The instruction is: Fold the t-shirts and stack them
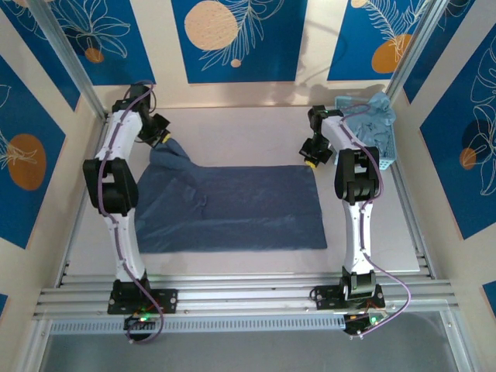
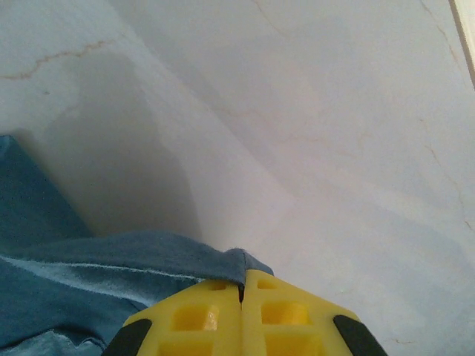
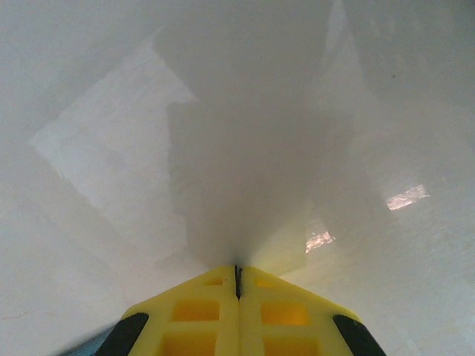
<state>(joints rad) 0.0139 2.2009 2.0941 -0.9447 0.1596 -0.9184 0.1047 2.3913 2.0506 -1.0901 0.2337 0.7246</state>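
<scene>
Dark slate-blue t-shirt (image 1: 232,205) spread flat (slightly rumpled), left gripper (image 2: 242,277) pinching its corner, right gripper (image 3: 237,271) closed.

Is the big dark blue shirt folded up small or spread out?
Spread out: the dark shirt lies wide across the table, one corner pinched in the left gripper.

Pale table (image 1: 240,132), cream walls (image 1: 151,46), blue leaf-print panels (image 1: 267,58), aluminium frame rails (image 1: 248,296)
</scene>
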